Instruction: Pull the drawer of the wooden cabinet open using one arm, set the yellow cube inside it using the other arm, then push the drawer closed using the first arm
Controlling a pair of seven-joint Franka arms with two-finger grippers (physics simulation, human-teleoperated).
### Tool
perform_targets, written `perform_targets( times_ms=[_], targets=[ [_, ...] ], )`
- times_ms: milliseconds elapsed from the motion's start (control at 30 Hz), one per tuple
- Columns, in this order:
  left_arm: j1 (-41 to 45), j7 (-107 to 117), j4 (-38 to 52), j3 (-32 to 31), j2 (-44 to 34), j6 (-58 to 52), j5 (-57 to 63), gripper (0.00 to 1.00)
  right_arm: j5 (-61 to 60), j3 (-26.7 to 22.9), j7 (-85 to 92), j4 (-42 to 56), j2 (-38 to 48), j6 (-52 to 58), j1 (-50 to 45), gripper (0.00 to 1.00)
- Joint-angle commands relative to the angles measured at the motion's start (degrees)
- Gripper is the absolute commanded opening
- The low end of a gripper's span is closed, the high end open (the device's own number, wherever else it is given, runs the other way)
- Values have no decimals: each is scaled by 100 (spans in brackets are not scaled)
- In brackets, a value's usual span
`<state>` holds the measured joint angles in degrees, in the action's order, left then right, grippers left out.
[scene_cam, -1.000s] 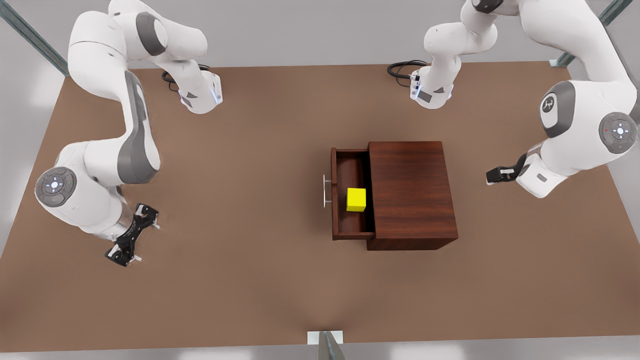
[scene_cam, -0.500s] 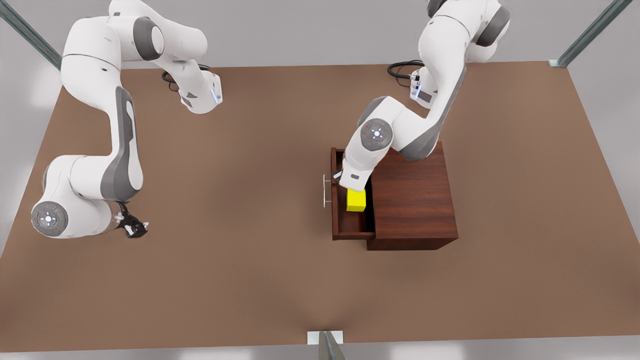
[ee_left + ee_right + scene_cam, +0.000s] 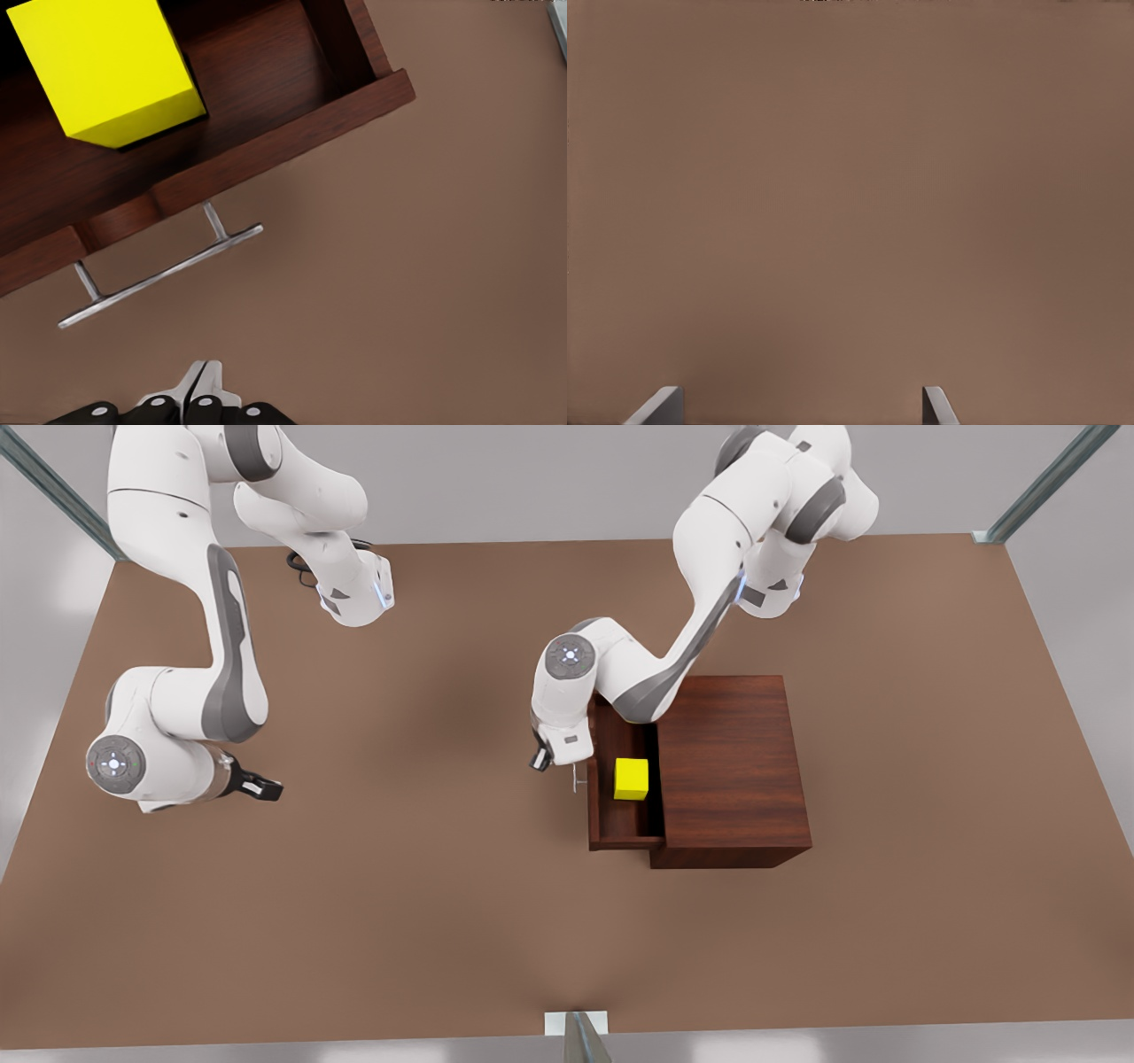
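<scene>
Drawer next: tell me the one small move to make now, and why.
Probably ease the left gripper, fingers shut, toward the cabinet against the drawer front by its handle. The yellow cube already sits inside, the drawer stands open, and this gripper hangs just outside the handle. The right gripper waits, open, over bare table.

Left gripper (image 3: 540, 762) (image 3: 197, 390) low, pointing down, fingers pressed together, arm bent at elbow, reaching in from far side toward front view's middle. Right gripper (image 3: 266, 788) at front view's left, fingers (image 3: 660, 405) spread apart, arm folded, waiting.
</scene>
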<state>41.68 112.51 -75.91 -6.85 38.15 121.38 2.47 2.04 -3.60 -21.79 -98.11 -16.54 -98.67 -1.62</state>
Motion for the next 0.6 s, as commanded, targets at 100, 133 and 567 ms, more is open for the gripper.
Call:
perform_targets(
  times_ms=[100,133,567],
  targets=[
    [33,3963,-20,8,201,237,324,0,7,-1,1898,2,-7,-153,-5,100],
    [33,3954,-29,8,201,237,474,0,7,-1,1898,2,-7,-153,-5,100],
    [-38,3225,-170,325,201,-53,641,0,24,8,1872,2,-16,-161,-13,100]
  ],
)
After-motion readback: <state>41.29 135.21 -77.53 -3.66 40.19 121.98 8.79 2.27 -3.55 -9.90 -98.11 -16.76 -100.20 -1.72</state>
